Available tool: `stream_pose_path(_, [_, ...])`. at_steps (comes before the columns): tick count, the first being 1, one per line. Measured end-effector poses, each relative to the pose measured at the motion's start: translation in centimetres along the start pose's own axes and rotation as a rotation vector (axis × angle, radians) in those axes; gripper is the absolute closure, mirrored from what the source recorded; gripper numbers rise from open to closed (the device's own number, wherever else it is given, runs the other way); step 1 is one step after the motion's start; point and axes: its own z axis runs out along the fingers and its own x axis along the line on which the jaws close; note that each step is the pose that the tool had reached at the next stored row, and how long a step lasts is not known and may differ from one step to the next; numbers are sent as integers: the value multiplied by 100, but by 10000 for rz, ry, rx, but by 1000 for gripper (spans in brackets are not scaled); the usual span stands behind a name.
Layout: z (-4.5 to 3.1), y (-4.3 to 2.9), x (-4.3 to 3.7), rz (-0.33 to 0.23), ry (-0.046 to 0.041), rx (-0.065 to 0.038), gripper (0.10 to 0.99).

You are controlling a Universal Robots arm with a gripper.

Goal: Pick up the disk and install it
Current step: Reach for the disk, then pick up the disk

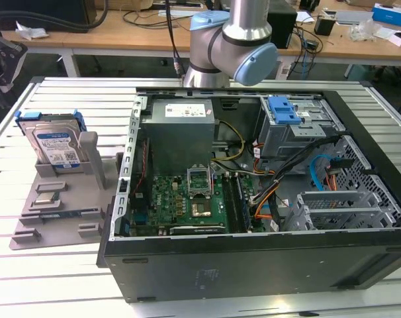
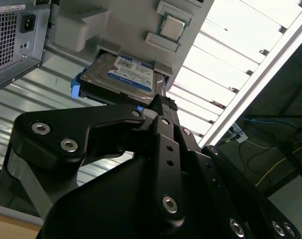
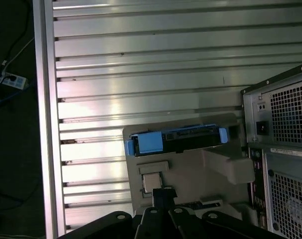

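Note:
The disk (image 1: 55, 142) stands on edge in a slot at the back of the grey tray (image 1: 55, 218), at the exterior view's left, label facing forward and blue carrier around it. Both wrist views look down on the disk (image 2: 123, 74) (image 3: 176, 140) from well above. My gripper (image 2: 163, 104) (image 3: 163, 194) hangs over the tray, apart from the disk and holding nothing. The grey metal drive cage (image 1: 300, 132) with its blue latch (image 1: 284, 109) sits in the back right of the open computer case (image 1: 253, 265).
A small grey chip (image 2: 170, 27) lies on the tray (image 3: 191, 174). The case stands right beside the tray on the ribbed aluminium table (image 1: 68, 93). Cables (image 1: 319, 172) and a motherboard (image 1: 187, 199) fill the case. The table edge (image 3: 44, 124) runs to the left of the tray.

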Motion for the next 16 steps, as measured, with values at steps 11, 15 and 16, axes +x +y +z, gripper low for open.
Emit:
stream_pose_path(11, [0,0,3,-893,41,-21,980])
stream_pose_path(15, [0,0,3,-1994,90,-46,980])
stream_pose_path(16, [0,0,3,-2362,106,-55,980])
